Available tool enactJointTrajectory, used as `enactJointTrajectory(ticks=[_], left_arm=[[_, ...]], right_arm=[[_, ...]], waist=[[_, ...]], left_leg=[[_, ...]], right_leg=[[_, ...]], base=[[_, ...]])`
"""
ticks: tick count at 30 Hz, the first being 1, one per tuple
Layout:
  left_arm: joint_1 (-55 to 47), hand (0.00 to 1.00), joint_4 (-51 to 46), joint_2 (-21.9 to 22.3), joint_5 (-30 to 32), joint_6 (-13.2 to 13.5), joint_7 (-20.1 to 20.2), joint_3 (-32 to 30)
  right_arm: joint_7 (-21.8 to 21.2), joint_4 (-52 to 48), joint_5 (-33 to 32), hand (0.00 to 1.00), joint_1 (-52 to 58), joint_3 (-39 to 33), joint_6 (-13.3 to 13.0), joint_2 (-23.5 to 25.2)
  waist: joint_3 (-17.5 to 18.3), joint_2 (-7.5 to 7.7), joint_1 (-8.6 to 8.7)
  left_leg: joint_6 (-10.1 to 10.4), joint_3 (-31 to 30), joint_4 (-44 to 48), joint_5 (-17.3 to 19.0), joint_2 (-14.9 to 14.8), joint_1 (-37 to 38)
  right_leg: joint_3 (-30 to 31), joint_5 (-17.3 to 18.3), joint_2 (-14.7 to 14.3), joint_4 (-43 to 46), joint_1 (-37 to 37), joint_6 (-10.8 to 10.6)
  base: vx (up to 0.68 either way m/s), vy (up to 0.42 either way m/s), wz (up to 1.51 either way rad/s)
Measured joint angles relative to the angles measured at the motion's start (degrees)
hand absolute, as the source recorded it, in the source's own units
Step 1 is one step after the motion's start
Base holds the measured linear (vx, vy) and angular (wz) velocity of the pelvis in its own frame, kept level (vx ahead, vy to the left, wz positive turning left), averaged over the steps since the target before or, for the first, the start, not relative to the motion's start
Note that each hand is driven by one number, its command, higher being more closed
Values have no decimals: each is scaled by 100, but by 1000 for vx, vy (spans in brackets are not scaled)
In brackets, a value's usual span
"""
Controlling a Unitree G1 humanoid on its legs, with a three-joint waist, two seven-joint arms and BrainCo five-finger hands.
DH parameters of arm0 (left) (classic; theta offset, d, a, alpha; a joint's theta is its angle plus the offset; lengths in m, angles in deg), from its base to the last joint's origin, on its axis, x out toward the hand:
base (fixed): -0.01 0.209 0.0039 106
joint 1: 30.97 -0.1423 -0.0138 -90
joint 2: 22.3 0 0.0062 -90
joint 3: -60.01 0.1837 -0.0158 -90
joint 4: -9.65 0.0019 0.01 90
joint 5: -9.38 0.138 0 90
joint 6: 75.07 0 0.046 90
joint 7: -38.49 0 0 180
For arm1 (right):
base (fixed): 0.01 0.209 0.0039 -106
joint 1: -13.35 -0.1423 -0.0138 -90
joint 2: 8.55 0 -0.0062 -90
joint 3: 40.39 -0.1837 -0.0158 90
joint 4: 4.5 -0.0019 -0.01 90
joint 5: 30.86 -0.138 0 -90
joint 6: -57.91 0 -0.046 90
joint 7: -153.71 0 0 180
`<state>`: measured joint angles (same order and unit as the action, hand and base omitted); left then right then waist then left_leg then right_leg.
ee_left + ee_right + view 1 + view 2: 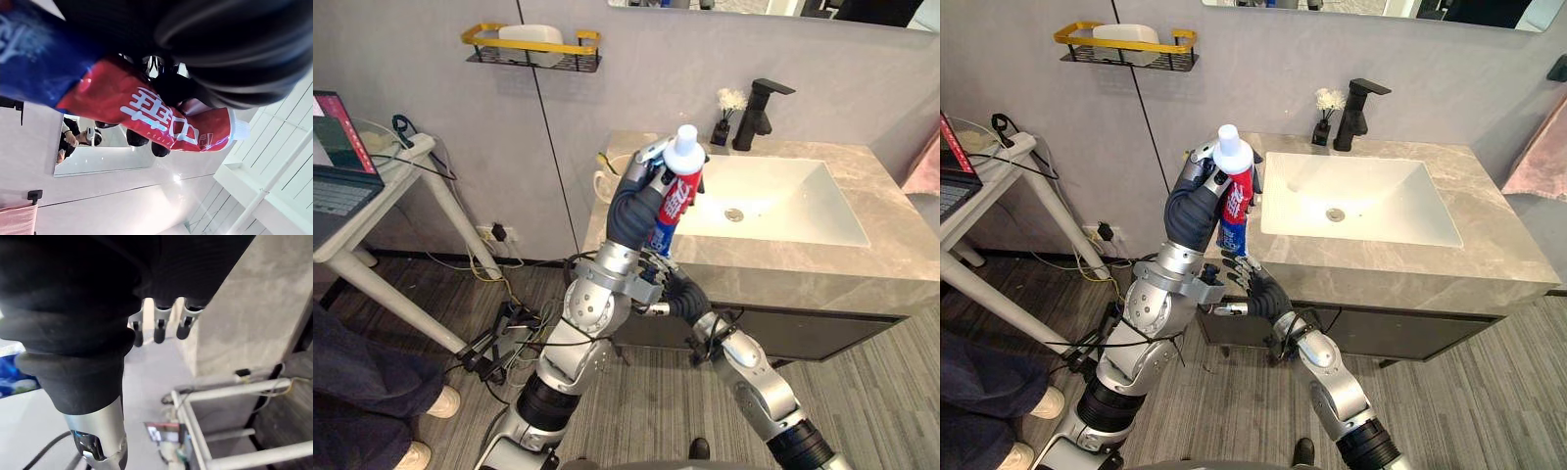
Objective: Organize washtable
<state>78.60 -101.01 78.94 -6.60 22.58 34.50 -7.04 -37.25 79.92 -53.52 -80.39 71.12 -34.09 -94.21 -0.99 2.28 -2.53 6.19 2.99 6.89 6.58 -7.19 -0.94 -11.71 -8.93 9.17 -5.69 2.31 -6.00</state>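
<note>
The robot's left hand (639,196), at the centre of the frame, is clamped round a red-and-blue toothpaste tube (679,191). It holds the tube upright, white cap on top and long axis near vertical, over the left end of the stone worktop (862,259). Just below the tube's blue bottom end, the right hand (1252,279) hovers by the worktop's front edge, fingers spread and holding nothing. Whether its fingertips touch the tube cannot be told. The sink basin (773,196) lies right of the tube, with the black tap (759,108) at the basin's far edge. A white cup (605,178) behind the left hand is largely hidden, its contents hard to make out.
</note>
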Motion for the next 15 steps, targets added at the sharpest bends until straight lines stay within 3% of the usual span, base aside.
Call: enactJointTrajectory(ticks=[7, 15], left_arm=[[-1, 100, 0, -1, 91, 13, -4, -80], [-25, 100, 1, 1, 100, 26, 7, -103]], right_arm=[[82, -516, -167, 0, 34, -732, -222, -11], [101, -843, -231, 0, 75, -861, -294, -15]], waist=[[1, 2, 3], [-1, 9, 13]], left_leg=[[1, 84, -18, 3, -2, 45], [1, 220, -66, 5, -4, 79]], right_leg=[[88, -3, -6, 0, 20, -1], [238, -30, -18, 0, 109, -10]], base=[[0, 0, -5], [-4, 0, -9]])
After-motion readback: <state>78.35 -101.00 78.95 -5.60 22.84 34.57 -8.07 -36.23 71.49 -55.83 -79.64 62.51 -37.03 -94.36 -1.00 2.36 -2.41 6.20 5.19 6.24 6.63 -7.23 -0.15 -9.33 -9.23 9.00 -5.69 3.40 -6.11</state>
